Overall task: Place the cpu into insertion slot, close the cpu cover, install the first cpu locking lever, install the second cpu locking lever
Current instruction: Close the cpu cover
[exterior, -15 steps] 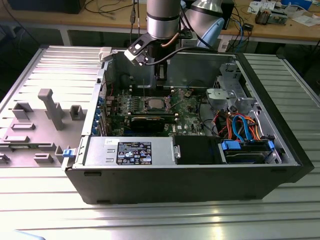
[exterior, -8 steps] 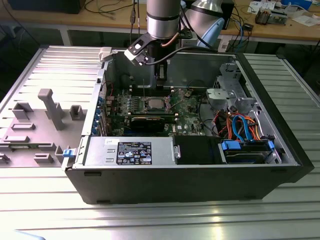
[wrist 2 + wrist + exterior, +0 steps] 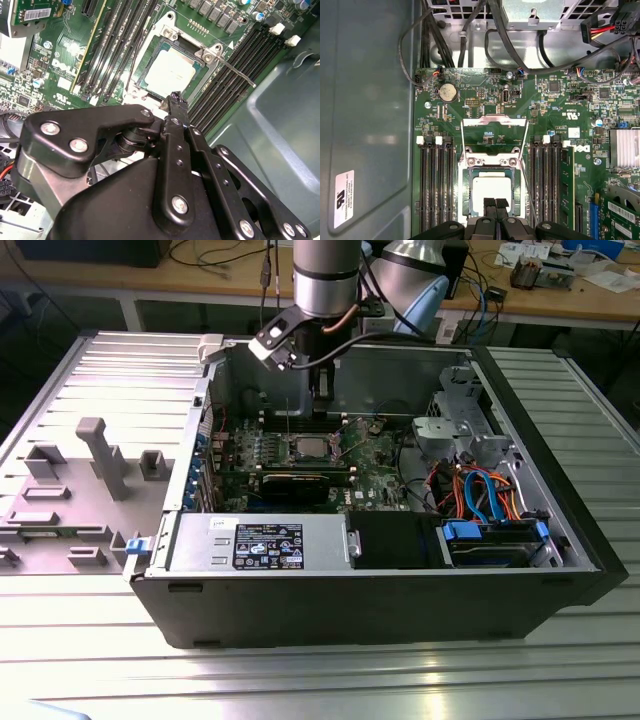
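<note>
End effector (image 3: 495, 202), closed and empty, hangs over the cpu (image 3: 491, 186) in the insertion slot (image 3: 468, 192).

You see the chip (image 3: 491, 187) with a dull, matt grey metal top, and the cover (image 3: 494, 121) in bright bare metal. The circuit board (image 3: 470, 90) shows glossy green lacquer. Your end effector (image 3: 495, 202) is matt black with shiny screw heads (image 3: 180, 204). The ribbed metal bench (image 3: 320, 680) gleams softly.
</note>
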`<state>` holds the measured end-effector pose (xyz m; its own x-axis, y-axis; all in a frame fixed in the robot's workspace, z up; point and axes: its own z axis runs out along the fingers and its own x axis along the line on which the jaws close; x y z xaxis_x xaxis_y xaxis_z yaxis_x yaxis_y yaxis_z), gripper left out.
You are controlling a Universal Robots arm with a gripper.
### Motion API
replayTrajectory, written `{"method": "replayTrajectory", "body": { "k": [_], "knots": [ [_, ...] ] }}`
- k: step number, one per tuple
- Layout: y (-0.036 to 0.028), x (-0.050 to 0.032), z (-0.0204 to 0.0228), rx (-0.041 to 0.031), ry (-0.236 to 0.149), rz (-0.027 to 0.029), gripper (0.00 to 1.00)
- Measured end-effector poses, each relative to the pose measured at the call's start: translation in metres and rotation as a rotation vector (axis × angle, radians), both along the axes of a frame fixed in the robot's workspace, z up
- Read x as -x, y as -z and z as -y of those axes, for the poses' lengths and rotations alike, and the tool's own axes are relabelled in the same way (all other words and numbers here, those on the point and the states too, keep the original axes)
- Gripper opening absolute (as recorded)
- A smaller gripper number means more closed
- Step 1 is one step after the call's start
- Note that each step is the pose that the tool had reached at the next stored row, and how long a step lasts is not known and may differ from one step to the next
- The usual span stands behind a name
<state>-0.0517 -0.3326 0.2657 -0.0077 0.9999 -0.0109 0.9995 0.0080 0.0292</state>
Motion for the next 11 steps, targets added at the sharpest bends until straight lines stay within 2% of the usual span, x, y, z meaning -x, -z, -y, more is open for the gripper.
{"method": "replayTrajectory", "body": {
  "k": [11],
  "knots": [
    [-0.0010, 0.0000, -0.0001, 0.0037, 0.000, 0.0000, 0.11]
  ]
}}
